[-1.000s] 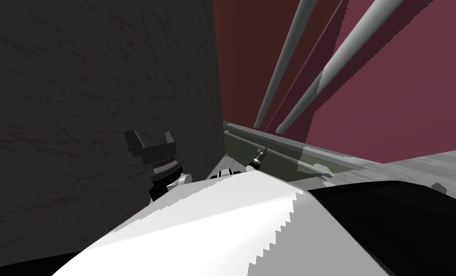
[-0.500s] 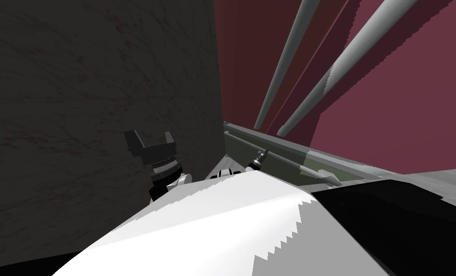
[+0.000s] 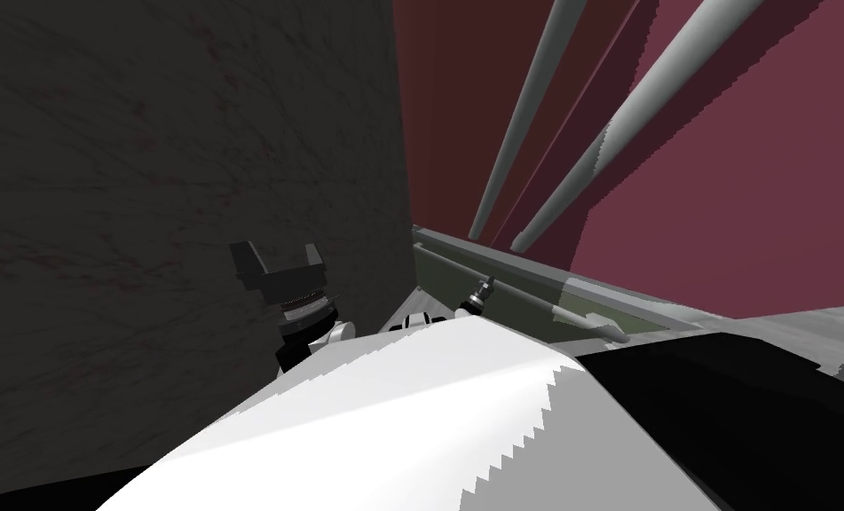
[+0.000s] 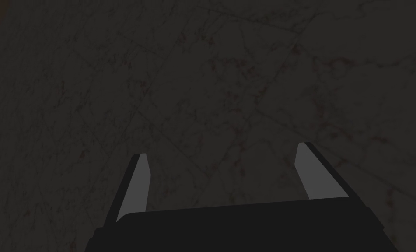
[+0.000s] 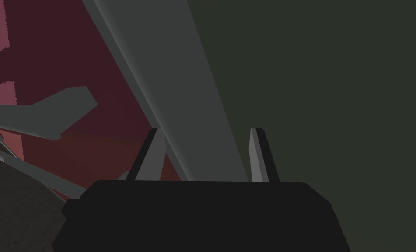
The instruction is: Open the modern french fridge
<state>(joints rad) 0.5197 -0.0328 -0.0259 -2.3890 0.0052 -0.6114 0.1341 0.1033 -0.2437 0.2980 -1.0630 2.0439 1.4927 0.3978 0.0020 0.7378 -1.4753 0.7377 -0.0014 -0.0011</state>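
Fingers [image 5: 155, 153] of the right gripper [image 5: 204, 130] stand narrow, pressed against both sides of the long grey bar handle [image 5: 176, 65], which runs slantwise between them. Beside that bar lies the flat olive-green drawer front [image 5: 333, 87] that carries it, topped in the head view by a grey rim. In the head view the right arm reaches forward, and its gripper shows small on the bar, low on the maroon french fridge [image 3: 721, 177]. Just above the drawer front, two long grey pole handles [image 3: 535, 98] rise side by side along the fridge's maroon doors. The left gripper [image 4: 222, 148] is raised ahead of the left shoulder, apart from the fridge, with its dark box tipped upward and its fingers spread wide on nothing. It faces the dark marbled wall with reddish veins [image 4: 246, 78] that adjoins the fridge's left side.
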